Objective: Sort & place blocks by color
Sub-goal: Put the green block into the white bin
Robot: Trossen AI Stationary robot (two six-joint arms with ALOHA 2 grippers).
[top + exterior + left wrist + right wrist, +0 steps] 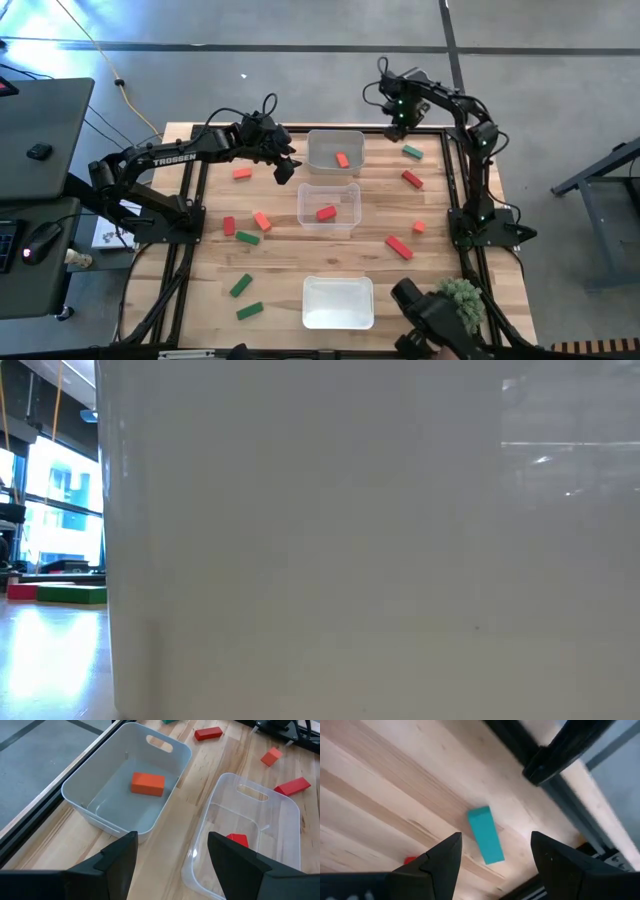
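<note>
Right gripper [492,852] hangs over the wooden desk [380,800] with its jaws spread wide and nothing between them. A teal-green block [485,841] lies flat on the wood right in that gap. There's a tiny red bit [410,860] peeking past one finger, probably another block. Dark frame rail [520,742] runs along the desk edge.

Light: table [340,250] evenly lit from above; shadows soft | Low view: blocked by blurred white tray [370,540]; window [55,510] overexposed

the table [200,250] is pale grained wood, one tray [280,820] clear glossy plastic, another [100,780] matt white.
</note>
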